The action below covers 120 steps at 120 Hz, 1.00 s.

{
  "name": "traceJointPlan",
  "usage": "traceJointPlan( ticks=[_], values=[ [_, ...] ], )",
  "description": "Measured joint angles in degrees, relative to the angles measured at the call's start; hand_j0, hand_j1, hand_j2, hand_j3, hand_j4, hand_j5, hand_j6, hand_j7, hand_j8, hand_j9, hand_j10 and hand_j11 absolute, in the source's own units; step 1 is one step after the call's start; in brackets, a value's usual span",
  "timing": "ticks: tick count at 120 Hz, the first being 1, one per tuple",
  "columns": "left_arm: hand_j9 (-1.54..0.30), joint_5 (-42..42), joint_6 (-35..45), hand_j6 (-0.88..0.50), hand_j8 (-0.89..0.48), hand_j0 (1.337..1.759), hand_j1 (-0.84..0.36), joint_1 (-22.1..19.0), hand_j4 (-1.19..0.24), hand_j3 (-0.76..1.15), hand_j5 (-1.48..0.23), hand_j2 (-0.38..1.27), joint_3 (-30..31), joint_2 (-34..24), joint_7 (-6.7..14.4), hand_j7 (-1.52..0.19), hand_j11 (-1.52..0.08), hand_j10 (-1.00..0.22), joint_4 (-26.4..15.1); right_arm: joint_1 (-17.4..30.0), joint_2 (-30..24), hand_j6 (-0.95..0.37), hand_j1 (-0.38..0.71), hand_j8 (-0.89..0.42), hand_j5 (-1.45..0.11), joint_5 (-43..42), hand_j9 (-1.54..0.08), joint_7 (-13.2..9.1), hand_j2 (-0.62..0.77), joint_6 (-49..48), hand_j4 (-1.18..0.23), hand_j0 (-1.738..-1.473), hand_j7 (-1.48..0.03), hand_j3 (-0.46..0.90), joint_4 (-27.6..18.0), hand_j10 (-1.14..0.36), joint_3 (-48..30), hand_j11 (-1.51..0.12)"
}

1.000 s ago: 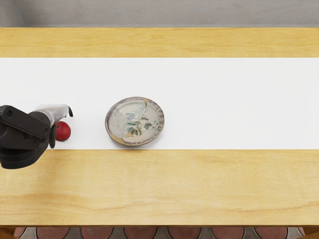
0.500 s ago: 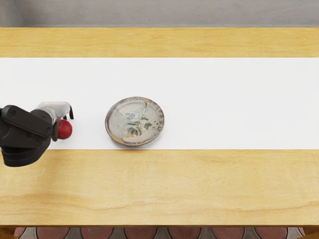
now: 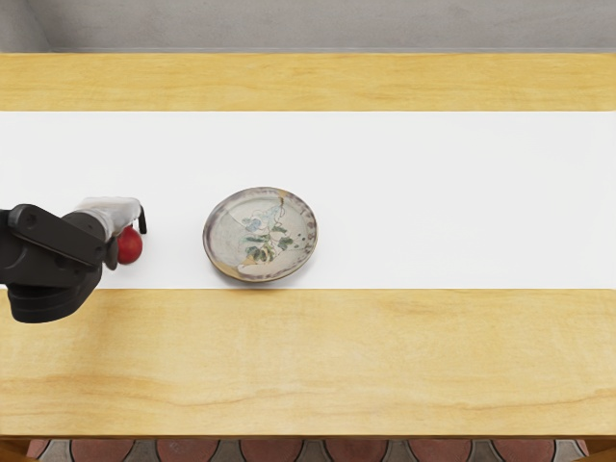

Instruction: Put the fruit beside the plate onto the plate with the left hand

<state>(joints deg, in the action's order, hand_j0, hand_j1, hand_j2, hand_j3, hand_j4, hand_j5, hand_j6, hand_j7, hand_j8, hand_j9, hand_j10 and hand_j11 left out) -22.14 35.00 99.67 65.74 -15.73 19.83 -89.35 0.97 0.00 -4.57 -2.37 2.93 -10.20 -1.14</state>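
I observed the left arm [image 3: 46, 265] entering from the left edge of the head view, its dark forearm housing lying low over the boundary between the white runner [image 3: 433, 192] and the bare wood of the surface [image 3: 308, 356]. The left hand [image 3: 108, 223] extended to the right from the wrist, its grey back facing upward. The fingers [image 3: 142, 224] were closed around the fruit [image 3: 131, 246], with one dark fingertip curving down past its upper right side. The underside of the grip was hidden from me. The fruit was small, round and red, and only its right portion was visible because the hand covered the rest. It sat over the runner to the left of the plate [image 3: 231, 241], clearly apart from it, with a strip of bare runner between the two. The plate was round and grey-rimmed with a blue-green leaf pattern at its centre, and it held nothing. Compared with the frame half a second before, the hand and the fruit had shifted together slightly to the right and toward the far edge of the surface. The plate had remained where it was.
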Motion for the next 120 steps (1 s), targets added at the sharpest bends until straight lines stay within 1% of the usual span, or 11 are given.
traceJointPlan(
  ticks=[15, 33, 50, 55, 56, 74, 101, 104, 108, 114, 120],
  values=[
    [-0.68, 0.0, 0.0, -0.46, -0.52, 1.658, -0.26, -0.1, -0.52, 0.00, -0.68, 0.14, 0.0, 0.0, 0.0, -0.68, -0.68, -0.52, 0.1, 0.0, 0.0, -0.03, -0.32, -0.03, -0.03, 0.0, -0.03, 0.0, -0.01, 0.0, -0.03, -1.658, -0.03, 0.00, 0.0, -0.03, 0.0, -0.03],
    [-0.78, -0.1, 0.0, -0.44, -0.50, 1.655, -0.29, -0.4, -0.58, 0.00, -0.76, 0.21, -0.1, 0.2, 0.0, -0.78, -0.78, -0.59, 0.1, 0.0, 0.0, -0.03, -0.32, -0.03, -0.03, 0.0, -0.03, 0.0, -0.01, 0.0, -0.03, -1.658, -0.03, 0.00, 0.0, -0.03, 0.0, -0.03],
    [-0.91, -0.2, 0.0, -0.38, -0.45, 1.650, -0.28, -0.7, -0.52, 0.00, -0.88, 0.18, -0.1, 0.3, 0.0, -0.90, -0.91, -0.66, 0.2, 0.0, 0.0, -0.03, -0.32, -0.03, -0.03, 0.0, -0.03, 0.0, -0.01, 0.0, -0.03, -1.658, -0.03, 0.00, 0.0, -0.03, 0.0, -0.03],
    [-0.95, -0.3, 0.1, -0.36, -0.42, 1.649, -0.32, -0.8, -0.51, 0.00, -0.90, 0.25, -0.1, 0.3, 0.0, -0.94, -0.95, -0.69, 0.2, 0.0, 0.0, -0.03, -0.32, -0.03, -0.03, 0.0, -0.03, 0.0, -0.01, 0.0, -0.03, -1.658, -0.03, 0.00, 0.0, -0.03, 0.0, -0.03],
    [-0.96, -0.3, 0.2, -0.35, -0.42, 1.650, -0.33, -0.8, -0.50, 0.00, -0.90, 0.32, -0.1, 0.4, 0.0, -0.94, -0.96, -0.70, 0.2, 0.0, 0.0, -0.03, -0.32, -0.03, -0.03, 0.0, -0.03, 0.0, -0.01, 0.0, -0.03, -1.658, -0.03, 0.00, 0.0, -0.03, 0.0, -0.03],
    [-1.09, -0.2, -0.1, -0.25, -0.36, 1.644, -0.36, -0.8, -0.41, 0.00, -1.05, 0.31, -0.1, 0.5, 0.0, -1.06, -1.09, -0.76, 0.2, 0.0, 0.0, -0.03, -0.32, -0.03, -0.03, 0.0, -0.03, 0.0, -0.01, 0.0, -0.03, -1.658, -0.03, 0.00, 0.0, -0.03, 0.0, -0.03],
    [-1.18, -0.3, -0.2, -0.19, -0.30, 1.633, -0.39, -0.9, -0.34, 0.00, -1.13, 0.32, -0.2, 0.9, 0.2, -1.15, -1.19, -0.80, 0.2, 0.0, 0.0, -0.03, -0.32, -0.03, -0.03, 0.0, -0.03, 0.0, -0.01, 0.0, -0.03, -1.658, -0.03, 0.00, 0.0, -0.03, 0.0, -0.03],
    [-1.19, -0.3, -0.1, -0.19, -0.30, 1.632, -0.43, -1.0, -0.34, 0.00, -1.13, 0.45, -0.2, 0.9, 0.1, -1.15, -1.20, -0.80, 0.2, 0.0, 0.0, -0.03, -0.32, -0.03, -0.03, 0.0, -0.03, 0.0, -0.01, 0.0, -0.03, -1.658, -0.03, 0.00, 0.0, -0.03, 0.0, -0.03],
    [-1.20, -0.2, 0.1, -0.19, -0.29, 1.631, -0.46, -1.2, -0.34, 0.00, -1.11, 0.47, -0.2, 1.0, 0.1, -1.15, -1.21, -0.80, 0.2, 0.0, 0.0, -0.03, -0.32, -0.03, -0.03, 0.0, -0.03, 0.0, -0.01, 0.0, -0.03, -1.658, -0.03, 0.00, 0.0, -0.03, 0.0, -0.03],
    [-1.22, -0.2, 0.2, -0.16, -0.27, 1.626, -0.50, -1.2, -0.34, 0.00, -1.12, 0.58, -0.2, 1.2, 0.1, -1.17, -1.23, -0.80, 0.2, 0.0, 0.0, -0.03, -0.32, -0.03, -0.03, 0.0, -0.03, 0.0, -0.01, 0.0, -0.03, -1.658, -0.03, 0.00, 0.0, -0.03, 0.0, -0.03],
    [-1.23, -0.3, 0.1, -0.15, -0.25, 1.621, -0.48, -1.2, -0.34, 0.00, -1.12, 0.42, -0.2, 1.2, 0.0, -1.18, -1.25, -0.80, 0.2, 0.0, 0.0, -0.03, -0.32, -0.03, -0.03, 0.0, -0.03, 0.0, -0.01, 0.0, -0.03, -1.658, -0.03, 0.00, 0.0, -0.03, 0.0, -0.03]
  ],
)
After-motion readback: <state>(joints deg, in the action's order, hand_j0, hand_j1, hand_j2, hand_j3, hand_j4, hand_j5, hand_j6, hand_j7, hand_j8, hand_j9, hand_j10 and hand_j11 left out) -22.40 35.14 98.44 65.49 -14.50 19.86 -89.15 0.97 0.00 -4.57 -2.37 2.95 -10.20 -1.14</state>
